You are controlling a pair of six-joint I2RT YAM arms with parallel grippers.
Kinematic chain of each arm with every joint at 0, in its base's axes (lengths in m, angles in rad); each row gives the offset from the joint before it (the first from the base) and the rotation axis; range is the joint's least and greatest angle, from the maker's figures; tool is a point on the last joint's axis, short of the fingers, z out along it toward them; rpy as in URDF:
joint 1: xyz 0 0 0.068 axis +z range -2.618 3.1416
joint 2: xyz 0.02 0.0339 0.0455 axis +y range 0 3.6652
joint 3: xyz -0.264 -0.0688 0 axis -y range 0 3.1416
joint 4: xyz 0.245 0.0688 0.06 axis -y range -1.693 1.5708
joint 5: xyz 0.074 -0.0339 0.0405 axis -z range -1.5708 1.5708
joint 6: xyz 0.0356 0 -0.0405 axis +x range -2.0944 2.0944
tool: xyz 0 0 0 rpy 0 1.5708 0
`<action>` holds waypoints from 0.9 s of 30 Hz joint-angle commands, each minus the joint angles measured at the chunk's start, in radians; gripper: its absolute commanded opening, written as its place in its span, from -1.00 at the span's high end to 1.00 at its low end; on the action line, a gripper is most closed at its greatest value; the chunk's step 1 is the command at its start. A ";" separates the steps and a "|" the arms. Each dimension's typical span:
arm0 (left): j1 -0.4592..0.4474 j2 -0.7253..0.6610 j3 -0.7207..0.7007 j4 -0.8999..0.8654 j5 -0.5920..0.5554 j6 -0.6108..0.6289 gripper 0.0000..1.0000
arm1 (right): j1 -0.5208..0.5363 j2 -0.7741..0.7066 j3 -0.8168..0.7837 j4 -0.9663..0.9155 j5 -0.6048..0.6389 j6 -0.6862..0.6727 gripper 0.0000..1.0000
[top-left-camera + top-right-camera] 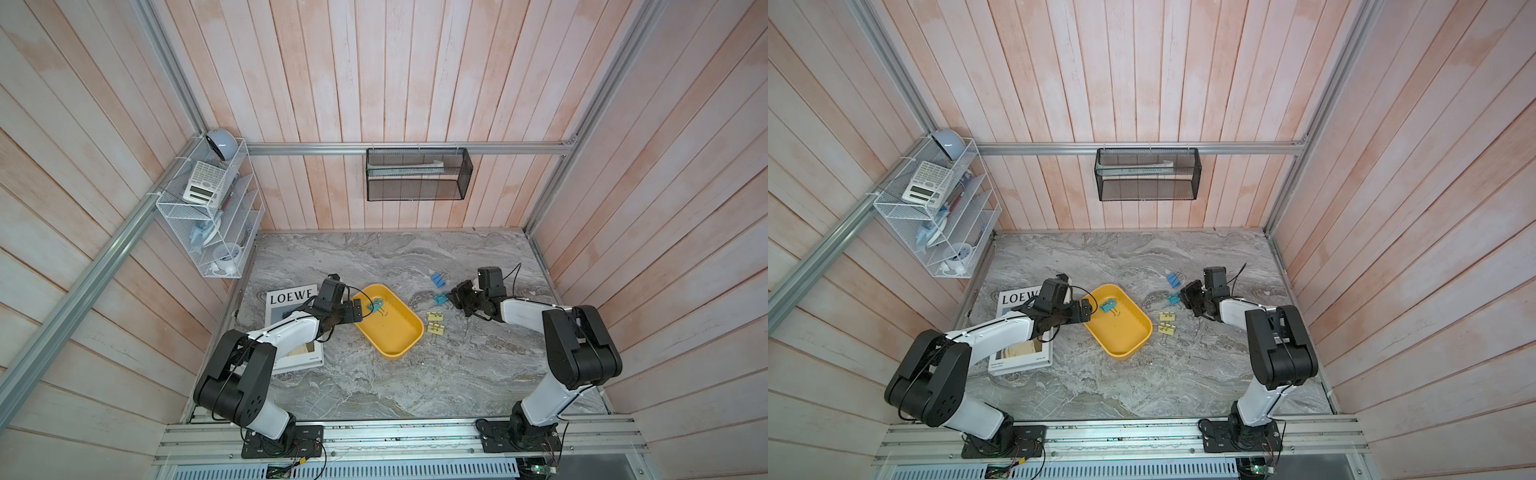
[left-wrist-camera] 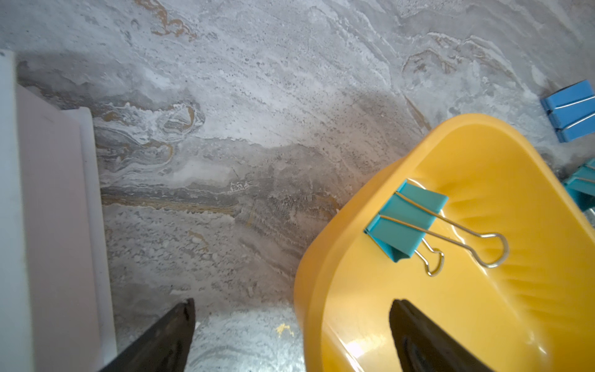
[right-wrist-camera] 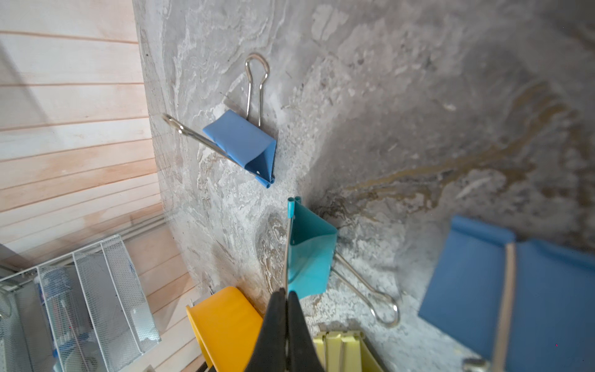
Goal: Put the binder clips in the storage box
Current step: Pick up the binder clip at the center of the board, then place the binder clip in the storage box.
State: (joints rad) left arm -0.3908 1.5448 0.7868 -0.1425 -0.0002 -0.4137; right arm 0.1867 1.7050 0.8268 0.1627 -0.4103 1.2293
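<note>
Top: box (image 1: pixel 395 330) mid-table, boxed clip (image 1: pixel 376 306) inside. Left gripper (image 1: pixel 358 311) spread wide, empty, over the box rim on its own side. Right gripper (image 1: pixel 453 297) at teal clip (image 1: pixel 441 298) on the table right of the box. Yellow clips (image 1: pixel 435 316) and blue clips (image 1: pixel 437 279) lie loose nearby.

Left wrist: nothing between fingers (image 2: pixel 180 331); boxed clip (image 2: pixel 407 222) sits by the wall.

Right wrist: fingers (image 3: pixel 273 322) pinched on teal clip's (image 3: pixel 310 254) wire handle only.

Risk: handle pivots, so the clip could swing or slip out on lift, or miss the box on release.
</note>
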 commanded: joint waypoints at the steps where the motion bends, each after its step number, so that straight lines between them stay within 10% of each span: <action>1: 0.006 0.008 -0.012 -0.006 -0.004 0.012 -1.00 | -0.006 0.009 0.025 -0.030 -0.007 -0.020 1.00; 17: 0.006 0.011 -0.020 0.011 0.016 0.001 -1.00 | 0.052 -0.225 0.108 -0.176 -0.069 -0.097 1.00; 27: 0.006 0.010 -0.025 0.030 0.037 -0.016 -1.00 | 0.343 -0.300 0.116 -0.241 0.016 -0.107 1.00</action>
State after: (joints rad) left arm -0.3908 1.5448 0.7753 -0.1375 0.0208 -0.4183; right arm 0.4751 1.3804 0.9482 -0.0380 -0.4267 1.1290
